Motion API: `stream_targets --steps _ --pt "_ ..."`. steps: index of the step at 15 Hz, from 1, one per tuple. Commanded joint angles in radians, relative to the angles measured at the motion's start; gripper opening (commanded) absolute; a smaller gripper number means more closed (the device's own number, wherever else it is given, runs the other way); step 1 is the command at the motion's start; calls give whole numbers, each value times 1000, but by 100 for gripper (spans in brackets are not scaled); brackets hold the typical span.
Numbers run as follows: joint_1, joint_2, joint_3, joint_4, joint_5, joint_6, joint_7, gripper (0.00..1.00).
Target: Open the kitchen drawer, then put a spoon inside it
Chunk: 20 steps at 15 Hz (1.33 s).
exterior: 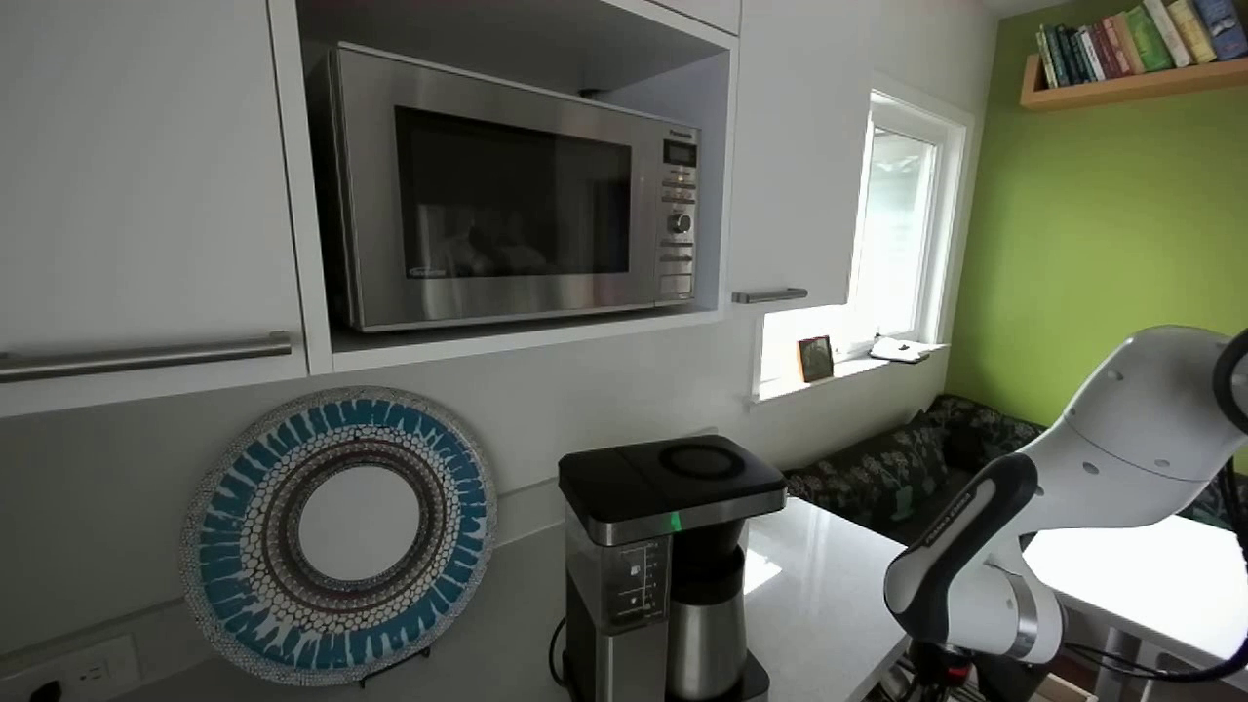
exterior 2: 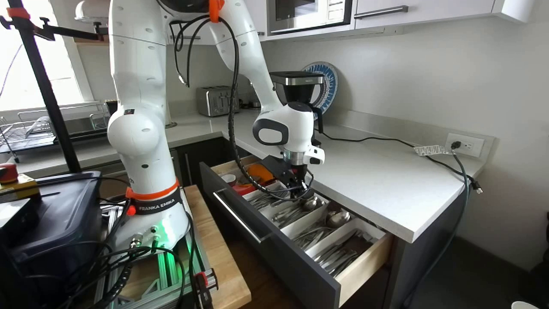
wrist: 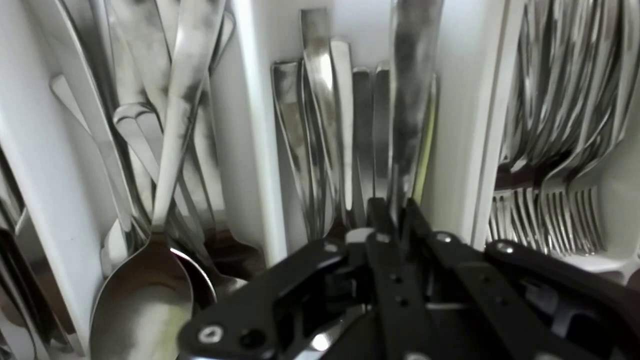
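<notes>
One spoon (wrist: 412,95) | slender, silvery-grey, straight mottled handle; lower end hidden | claw (wrist: 393,207) narrow, pinching handle | drawer (exterior 2: 291,262) extended

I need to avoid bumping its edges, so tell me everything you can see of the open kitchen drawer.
The dark grey, flat-fronted drawer stands pulled out below the white countertop. A straight silvery bar handle runs along its front; its side panel looks like pale wood. White-walled compartments inside hold silvery, metal-looking cutlery; an orange item lies at one end. The black two-fingered hand points down at a compartment; whether it touches the drawer is unclear.
</notes>
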<state>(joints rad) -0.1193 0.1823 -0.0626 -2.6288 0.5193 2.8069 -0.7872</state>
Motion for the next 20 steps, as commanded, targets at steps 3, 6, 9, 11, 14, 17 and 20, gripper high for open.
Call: stream_targets --steps 3,6,9,11,14,17,20 --pt "-36 130 55 72 114 89 -129 2" --pt "-32 181 54 93 107 87 -104 2" --pt "-22 214 47 104 95 80 -84 2" --pt "-19 225 42 108 91 78 -77 2" --pt "-33 162 45 80 101 59 -85 40" --pt "-37 67 29 27 91 37 -82 62" --pt "-16 -29 -20 -31 40 22 -44 86"
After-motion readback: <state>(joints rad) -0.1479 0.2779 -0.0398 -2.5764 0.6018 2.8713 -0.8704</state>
